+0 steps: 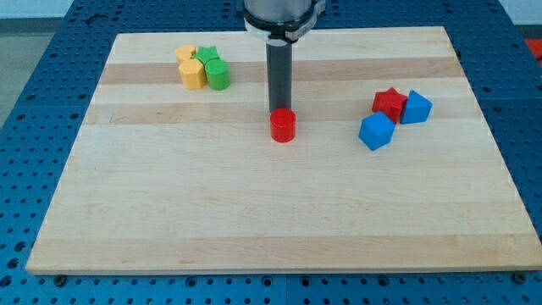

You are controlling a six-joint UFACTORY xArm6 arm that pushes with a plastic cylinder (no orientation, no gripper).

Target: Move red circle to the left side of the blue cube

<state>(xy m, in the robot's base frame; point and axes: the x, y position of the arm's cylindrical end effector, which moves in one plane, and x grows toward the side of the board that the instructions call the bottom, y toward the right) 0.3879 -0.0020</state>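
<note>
Red circle (283, 125) — short red cylinder, upright, flat face up, on the wooden counter (254, 212) near its middle, a bit toward the view's top. Blue cube (377, 131) — to the view's right of the red circle, clearly apart from it, sitting turned so a corner faces the view's bottom. A blue triangle block lies further right and slightly higher; the task means the cube.

My tip (279, 112) stands low, just behind the cylinder (283, 126), with the cube (377, 131) well to the view's right.
</note>
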